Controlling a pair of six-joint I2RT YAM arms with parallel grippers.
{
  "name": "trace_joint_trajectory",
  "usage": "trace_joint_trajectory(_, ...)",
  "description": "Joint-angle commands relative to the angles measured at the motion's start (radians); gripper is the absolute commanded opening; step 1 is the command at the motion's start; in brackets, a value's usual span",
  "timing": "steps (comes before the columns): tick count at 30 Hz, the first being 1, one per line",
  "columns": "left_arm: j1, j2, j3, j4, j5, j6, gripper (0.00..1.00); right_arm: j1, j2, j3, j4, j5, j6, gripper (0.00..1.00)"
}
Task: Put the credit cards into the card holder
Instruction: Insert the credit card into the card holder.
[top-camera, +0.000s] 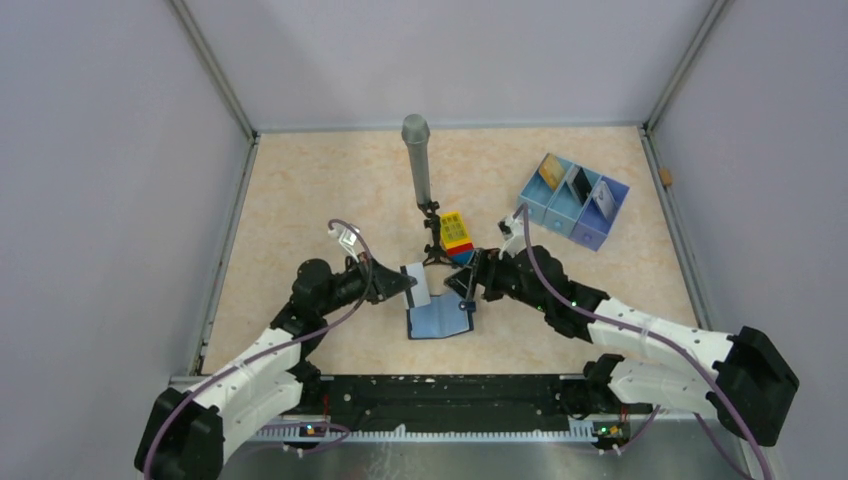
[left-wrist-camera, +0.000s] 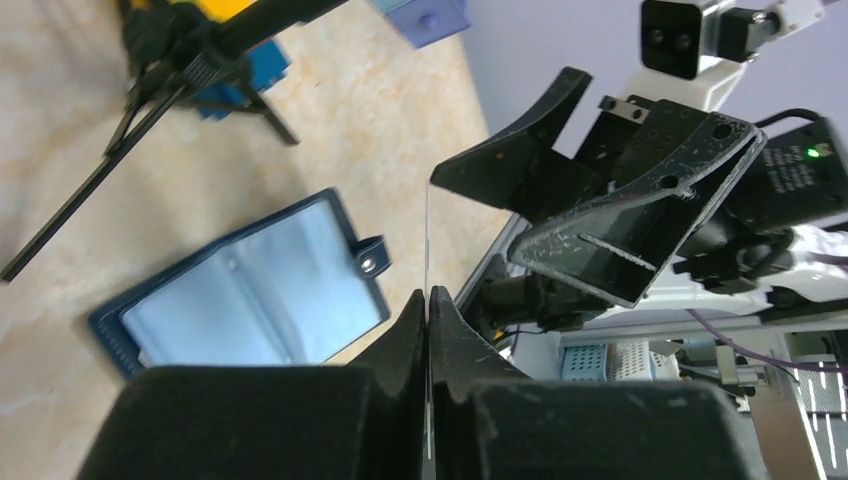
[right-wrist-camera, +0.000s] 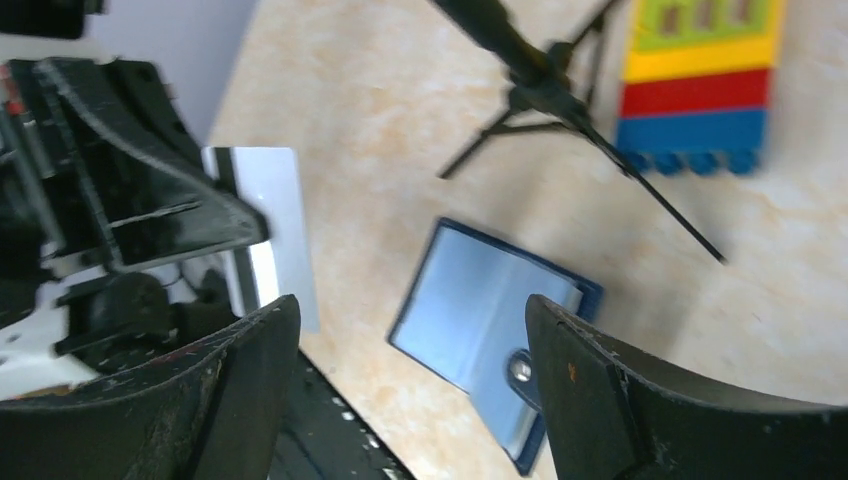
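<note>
Top: left hand (top-camera: 405, 283) is clamped on a pale card (top-camera: 419, 286). Right hand (top-camera: 468, 285) is spread wide just beside it, holding nothing. Card holder (top-camera: 440, 320) lies open on the desk (top-camera: 300, 200), beneath and between both hands.
Left wrist: card is edge-on, pinched at one end only. I reckon it could pivot or slip on insertion.
Right wrist: card looks white, glossy and flat. Nothing pins the holder, so it may slide when pushed.
</note>
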Motion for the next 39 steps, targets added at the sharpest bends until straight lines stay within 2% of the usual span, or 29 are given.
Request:
trace_joint_trajectory(1, 0.002, 0.063, 0.037, -0.048, 0.004, 0.06, 0.0, 0.026, -0.023, -0.001, -0.245, 0.201, 0.076, 0.82)
trace_joint_trajectory(7, 0.002, 0.163, 0.036, -0.048, 0.032, 0.093, 0.0, 0.079, 0.053, 0.008, -0.292, 0.235, 0.132, 0.77)
trace_joint_trajectory(11, 0.002, 0.221, 0.03, -0.012, 0.043, 0.091, 0.0, 0.126, 0.146, 0.066, -0.337, 0.274, 0.146, 0.71)
trace_joint_trajectory(16, 0.001, 0.266, 0.02, 0.025, 0.047, 0.09, 0.0, 0.164, 0.24, 0.127, -0.419, 0.339, 0.17, 0.69)
trace_joint_trajectory(21, 0.0, 0.3, 0.01, 0.061, 0.053, 0.085, 0.0, 0.169, 0.259, 0.119, -0.372, 0.309, 0.177, 0.64)
trace_joint_trajectory(29, -0.017, 0.397, -0.008, 0.175, 0.057, 0.046, 0.0, 0.169, 0.291, 0.133, -0.405, 0.322, 0.197, 0.46)
trace_joint_trajectory(34, -0.036, 0.475, -0.03, 0.31, 0.036, -0.027, 0.0, 0.169, 0.3, 0.132, -0.421, 0.334, 0.219, 0.35)
trace_joint_trajectory(36, -0.057, 0.506, -0.034, 0.377, 0.011, -0.054, 0.0, 0.169, 0.302, 0.131, -0.426, 0.34, 0.226, 0.31)
trace_joint_trajectory(39, -0.099, 0.555, -0.016, 0.39, -0.009, -0.056, 0.0, 0.169, 0.306, 0.127, -0.429, 0.341, 0.23, 0.26)
